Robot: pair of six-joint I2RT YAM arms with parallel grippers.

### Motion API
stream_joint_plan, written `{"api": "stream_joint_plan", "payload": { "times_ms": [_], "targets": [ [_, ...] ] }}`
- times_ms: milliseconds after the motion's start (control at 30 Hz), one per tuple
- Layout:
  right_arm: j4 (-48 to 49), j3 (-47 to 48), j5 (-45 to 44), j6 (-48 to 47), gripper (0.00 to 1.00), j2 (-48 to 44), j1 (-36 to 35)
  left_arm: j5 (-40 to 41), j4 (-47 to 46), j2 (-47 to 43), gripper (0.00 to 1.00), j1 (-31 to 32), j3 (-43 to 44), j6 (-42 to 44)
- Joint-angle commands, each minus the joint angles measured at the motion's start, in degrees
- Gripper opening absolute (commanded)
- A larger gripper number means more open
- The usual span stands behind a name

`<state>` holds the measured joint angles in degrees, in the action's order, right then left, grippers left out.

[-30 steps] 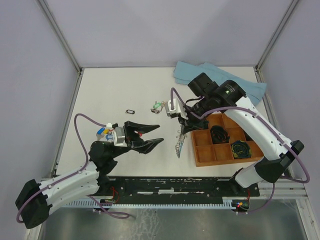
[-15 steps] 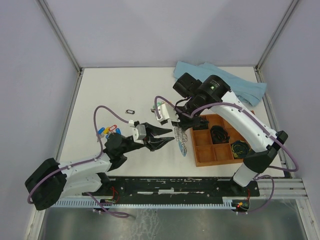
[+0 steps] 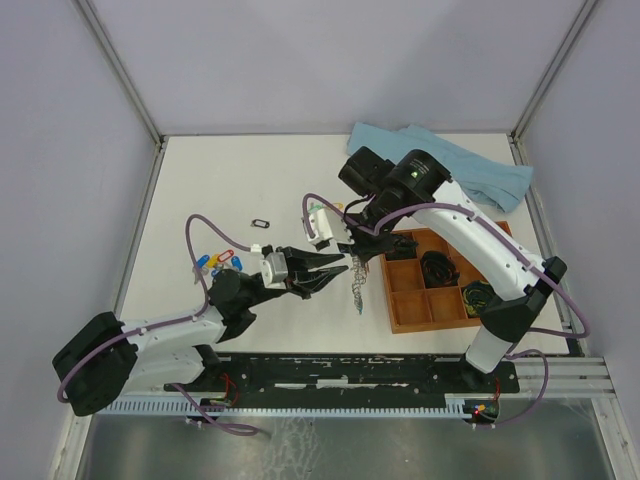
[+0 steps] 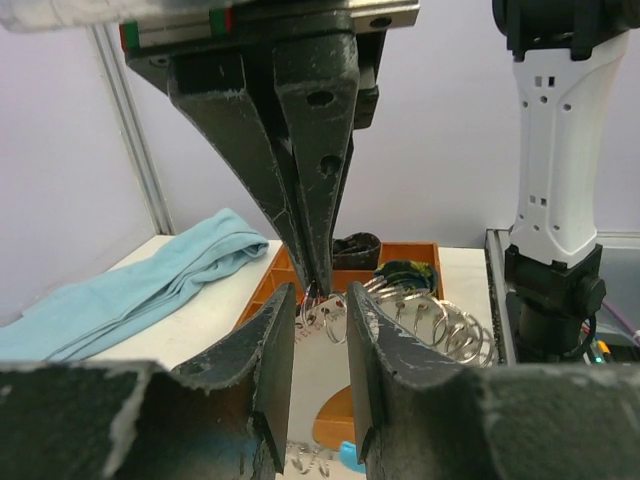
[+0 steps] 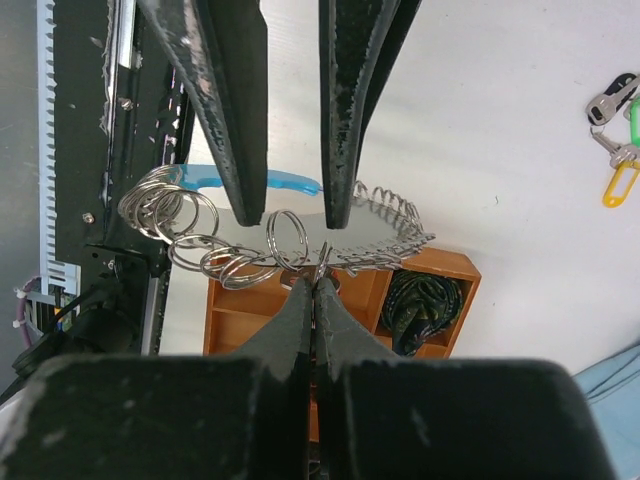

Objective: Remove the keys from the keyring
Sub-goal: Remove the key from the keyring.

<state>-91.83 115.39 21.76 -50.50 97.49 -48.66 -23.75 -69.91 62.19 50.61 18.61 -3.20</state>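
Keyring [image 3: 357,285] hangs long axis down from right gripper [image 3: 352,252], which is pinched tight on one small ring, just left of tray [image 3: 430,327]. Left gripper [image 3: 335,270] sits immediately left, jaws narrowly parted astride a ring, clamping nothing. Loose keys [image 3: 215,262] lie well left.

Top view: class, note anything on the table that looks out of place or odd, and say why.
A small black tag frame lies alone on the table, apart from the tagged keys, with no key attached. The blue cloth at the far right is crumpled.
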Motion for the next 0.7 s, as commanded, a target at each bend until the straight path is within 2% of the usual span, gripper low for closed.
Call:
{"api": "stream_joint_plan", "payload": {
  "times_ms": [0,200,667],
  "targets": [
    [-6.4,3.08,0.95,-0.65,0.01,-0.11,-0.59,0.92,-0.27,0.26,0.33,0.26,1.5,4.69],
    [-6.69,3.35,2.0,-0.74,0.01,-0.24,-0.72,-0.08,-2.47,3.46,0.33,0.25,2.48,3.47],
    [-6.96,3.19,3.45,-1.0,0.01,-0.02,-0.79,-0.03,-2.64,4.9,0.31,0.19,3.25,3.21]
  ]
}}
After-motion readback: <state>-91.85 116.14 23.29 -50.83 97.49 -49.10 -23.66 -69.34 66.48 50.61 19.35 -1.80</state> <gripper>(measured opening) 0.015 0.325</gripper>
